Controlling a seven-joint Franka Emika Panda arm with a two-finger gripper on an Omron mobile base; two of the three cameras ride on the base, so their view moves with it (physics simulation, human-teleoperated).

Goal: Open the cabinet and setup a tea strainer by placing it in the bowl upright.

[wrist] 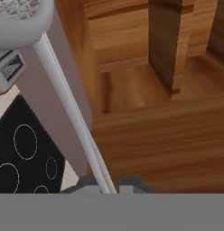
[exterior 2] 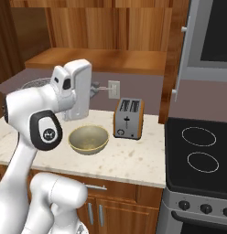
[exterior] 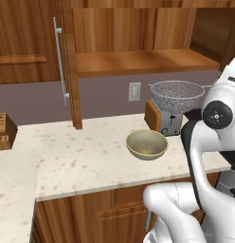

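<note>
No readable brand, label or writing anywhere. Speckled cream stone counter [exterior: 81, 161] with reddish-brown wood fronts below; grey-mauve backsplash with a white wall outlet [exterior: 134, 91]. At the right of the counter, a black glass cooktop [exterior 2: 197, 155] with white ring burners and dark knobs along its front, and a stainless panel above it.

Tall reddish-brown wooden wall cabinet [exterior: 138, 28] stands open: its panelled door [exterior: 29, 42] with the long silver bar handle [exterior: 61, 64] is swung to the left, showing a bare wood shelf and upright divider inside.

Round olive-tan ceramic bowl [exterior: 147, 144] with pale rim and yellowish speckled inside sits on the counter, in front and slightly left of the silver two-slot toaster [exterior 2: 128, 119] with orange-brown wooden sides, close but apart.

Round grey metal mesh tea strainer [exterior: 177, 96], speckled, bowl-shaped with a thin straight wire handle, is up in the air nearer the cameras than the toaster, opening upward, roughly level, in front of the bowl and not in it.

In the hand view the thin pale handle runs down between the two dark tips of the gripper [wrist: 109, 184], jaws pinched closed on it; the mesh rim sits at the top left corner.

A brown wooden knife block [exterior: 4, 130] stands at the far left of the counter.
</note>
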